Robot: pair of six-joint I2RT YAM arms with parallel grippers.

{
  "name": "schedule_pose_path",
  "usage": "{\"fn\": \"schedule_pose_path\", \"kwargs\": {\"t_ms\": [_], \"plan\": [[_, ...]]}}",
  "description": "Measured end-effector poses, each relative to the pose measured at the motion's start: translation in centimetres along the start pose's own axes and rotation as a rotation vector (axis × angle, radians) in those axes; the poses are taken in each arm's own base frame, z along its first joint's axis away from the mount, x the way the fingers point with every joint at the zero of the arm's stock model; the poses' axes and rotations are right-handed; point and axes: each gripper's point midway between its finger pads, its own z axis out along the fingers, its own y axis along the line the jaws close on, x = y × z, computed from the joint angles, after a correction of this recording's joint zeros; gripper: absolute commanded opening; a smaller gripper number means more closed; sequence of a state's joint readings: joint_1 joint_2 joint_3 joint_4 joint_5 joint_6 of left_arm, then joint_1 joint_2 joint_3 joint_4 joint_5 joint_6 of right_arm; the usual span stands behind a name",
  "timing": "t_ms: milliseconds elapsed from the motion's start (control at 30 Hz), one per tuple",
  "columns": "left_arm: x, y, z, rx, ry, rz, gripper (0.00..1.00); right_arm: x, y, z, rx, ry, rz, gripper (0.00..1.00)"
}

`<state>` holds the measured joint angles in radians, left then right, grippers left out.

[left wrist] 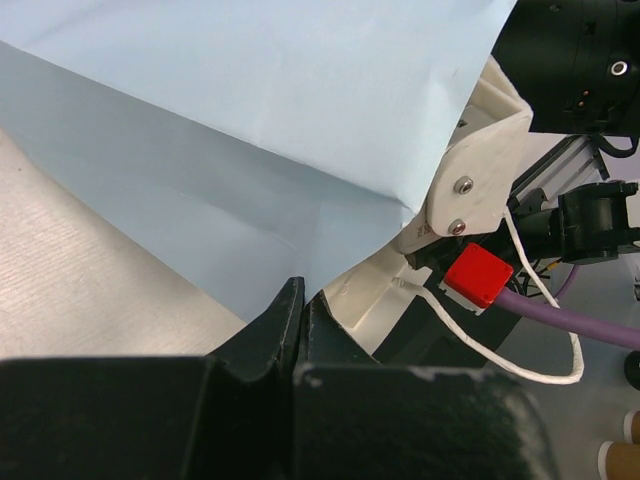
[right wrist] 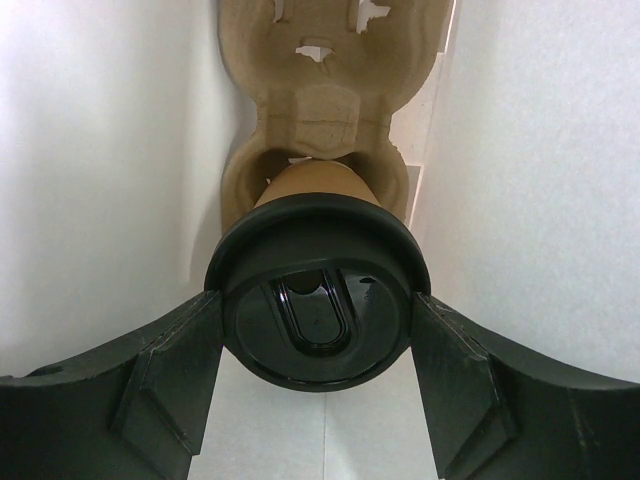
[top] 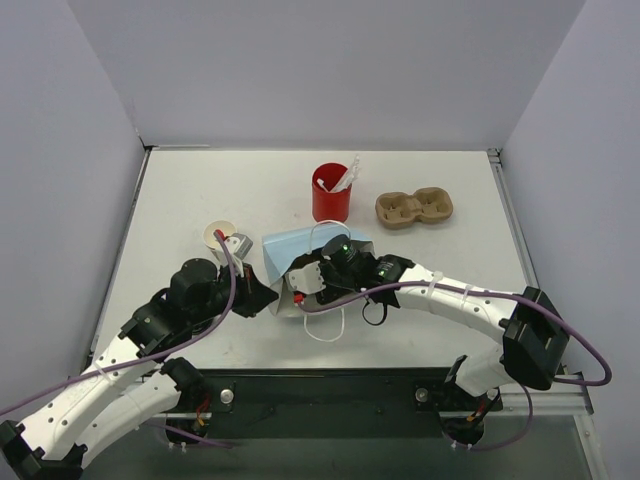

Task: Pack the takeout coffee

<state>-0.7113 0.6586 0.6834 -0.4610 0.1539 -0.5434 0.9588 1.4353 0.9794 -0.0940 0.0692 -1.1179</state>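
Inside bag (right wrist: 120, 150), right gripper (right wrist: 318, 325) jaws clamp coffee (right wrist: 312, 190) by glossy black lid; kraft-brown cup stands in carrier (right wrist: 310, 90). Left gripper (left wrist: 300, 318) jaws pinch bag edge.

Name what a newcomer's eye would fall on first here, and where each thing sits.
The red cup with white stirrers stands out at mid-table, just behind a pale blue bag standing upright. Inside the bag, the right arm's fingers grip the black-lidded takeout coffee, the cup seated in a pulp carrier.
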Motion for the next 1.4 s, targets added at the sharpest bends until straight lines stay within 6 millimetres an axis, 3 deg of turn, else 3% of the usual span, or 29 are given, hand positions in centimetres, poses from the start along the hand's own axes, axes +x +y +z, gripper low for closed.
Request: {"fn": "schedule_pose_path", "kwargs": {"t_ms": [1000, 1300, 1400], "plan": [[-0.3, 0.0, 0.3, -0.017, 0.005, -0.024, 0.00, 1.6, -0.2, 1.7, 0.000, 0.025, 0.090, 0.35], [-0.8, 0.1, 0.1, -0.038, 0.001, -0.027, 0.00, 1.6, -0.3, 1.8, 0.006, 0.023, 0.109, 0.61], [-1.1, 0.0, 0.0, -0.042, -0.003, -0.028, 0.00, 1.5, -0.3, 1.7, 0.008, 0.022, 0.116, 0.79]]}}
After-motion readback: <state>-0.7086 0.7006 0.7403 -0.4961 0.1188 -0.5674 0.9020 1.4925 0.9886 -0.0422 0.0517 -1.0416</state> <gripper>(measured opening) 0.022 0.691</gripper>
